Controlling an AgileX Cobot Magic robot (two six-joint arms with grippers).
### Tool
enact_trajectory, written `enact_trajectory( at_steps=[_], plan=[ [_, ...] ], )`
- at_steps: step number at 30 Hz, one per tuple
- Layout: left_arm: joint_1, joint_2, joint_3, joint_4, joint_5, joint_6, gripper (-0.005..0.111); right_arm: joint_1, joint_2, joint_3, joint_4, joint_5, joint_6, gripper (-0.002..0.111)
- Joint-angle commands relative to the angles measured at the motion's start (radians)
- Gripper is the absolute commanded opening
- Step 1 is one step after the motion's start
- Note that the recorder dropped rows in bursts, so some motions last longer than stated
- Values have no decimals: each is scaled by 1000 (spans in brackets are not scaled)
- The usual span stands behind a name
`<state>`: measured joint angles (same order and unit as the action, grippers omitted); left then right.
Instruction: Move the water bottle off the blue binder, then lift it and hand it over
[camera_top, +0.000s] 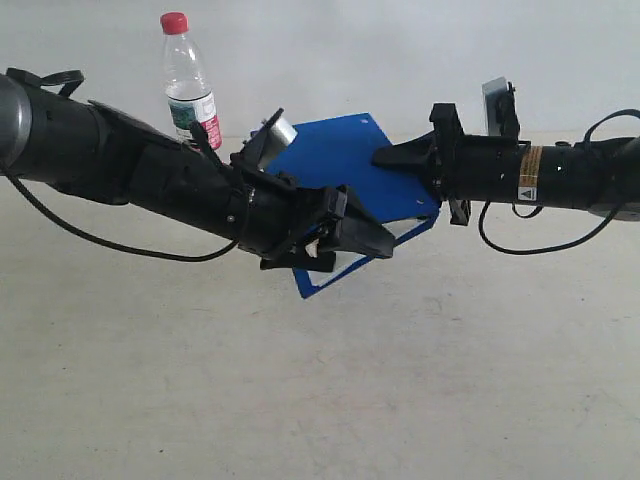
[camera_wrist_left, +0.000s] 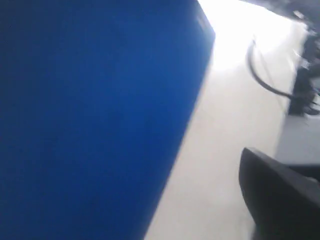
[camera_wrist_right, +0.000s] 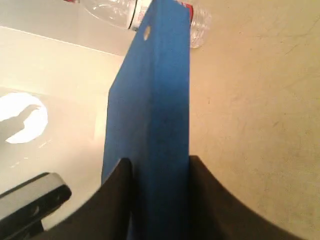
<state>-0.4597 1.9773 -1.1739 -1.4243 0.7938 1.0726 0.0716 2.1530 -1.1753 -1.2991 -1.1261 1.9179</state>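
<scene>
Blue binder (camera_wrist_right: 155, 100); water bottle (camera_top: 188, 75) label unreadable

There was one water bottle (camera_top: 187, 85) and one blue binder (camera_top: 350, 160). Two arms were in view, each with one pincer: the left pincer (camera_top: 383, 243) and the right pincer (camera_top: 387, 157). One worktop (camera_top: 300, 400) carried them.

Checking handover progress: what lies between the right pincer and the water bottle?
Only the blue binder, held in the right pincer, with the water bottle beyond it; right wrist view shows this.
</scene>
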Motion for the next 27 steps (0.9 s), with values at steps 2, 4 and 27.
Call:
enact_trajectory(
  at_steps=[2,4,27],
  plan=[
    [43,1,-5,120,-113,-23,84,18,-15,-4,-43,-95,-16,1],
    [68,-3,-5,164,-113,-34,84,18,-15,-4,-43,-95,-25,1],
    [88,-17,-4,499,-46,-73,51,18,-45,-4,-100,-95,-122,0]
  ],
)
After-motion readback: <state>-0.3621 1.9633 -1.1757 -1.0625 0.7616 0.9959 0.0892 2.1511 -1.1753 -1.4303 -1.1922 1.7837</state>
